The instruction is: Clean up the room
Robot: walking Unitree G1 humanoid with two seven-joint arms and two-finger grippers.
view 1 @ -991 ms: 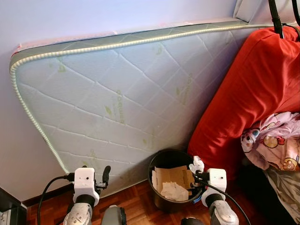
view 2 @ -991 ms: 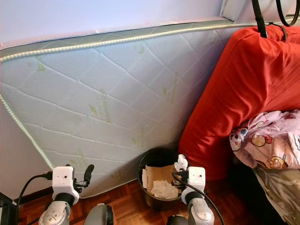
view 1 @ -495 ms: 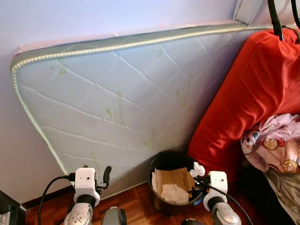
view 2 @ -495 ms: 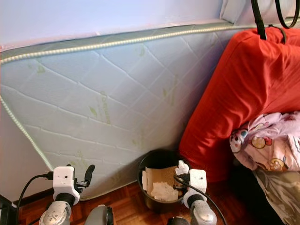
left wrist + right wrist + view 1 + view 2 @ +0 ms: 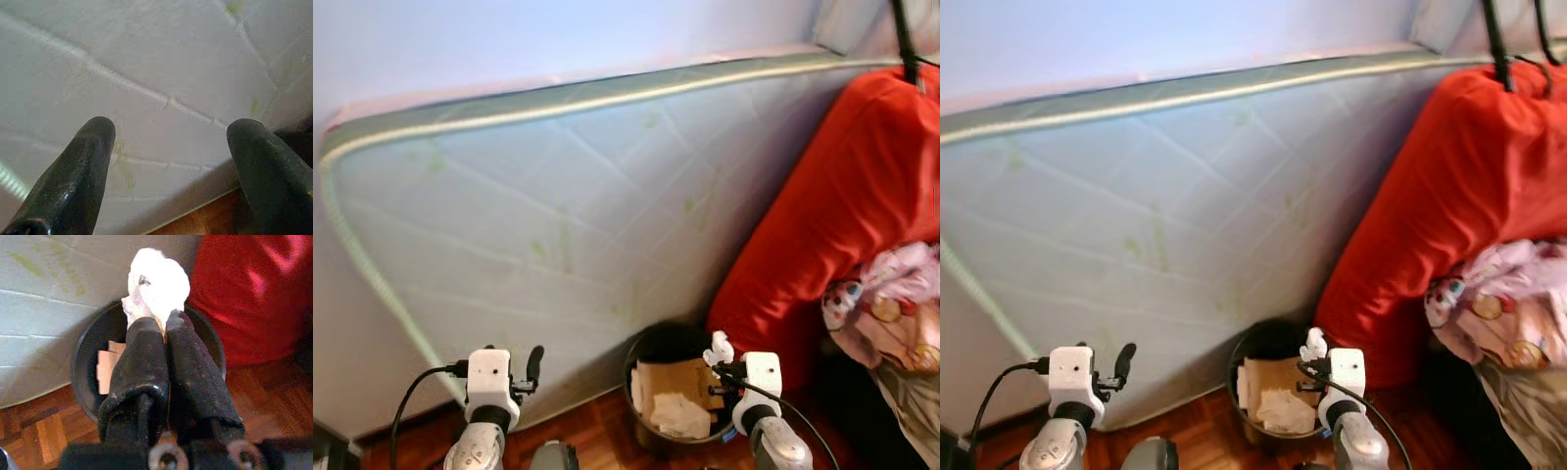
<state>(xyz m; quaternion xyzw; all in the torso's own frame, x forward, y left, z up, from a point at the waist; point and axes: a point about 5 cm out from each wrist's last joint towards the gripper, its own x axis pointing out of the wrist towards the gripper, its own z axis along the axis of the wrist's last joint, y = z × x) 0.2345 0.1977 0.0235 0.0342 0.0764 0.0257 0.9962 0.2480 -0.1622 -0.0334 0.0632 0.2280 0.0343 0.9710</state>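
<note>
Mattress point(image 5: 558, 206) leans vs wall, red cushion point(image 5: 842, 215) at its right. Camera shifted since 1 s ago, things didn't. Trash bin point(image 5: 651, 351) on floor. Right end effector point(image 5: 164, 325) still clamps crumpled tissue point(image 5: 156, 281) above bin; not dropped. Left end effector point(image 5: 171, 152) spread, idle.

Quilted cloth mattress point(image 5: 558, 206); glossy black bin point(image 5: 93, 357); crumpled paper wad point(image 5: 156, 281); wood floor point(image 5: 39, 426).

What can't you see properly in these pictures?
- The bottom of the black bin: cardboard and crumpled paper cover it in the eye views.
- How much white tissue there is: the right gripper pinches it, hiding part of it.
- The cartoon-print cloth: cut off by the picture edge.
- The mattress print: blurred.
</note>
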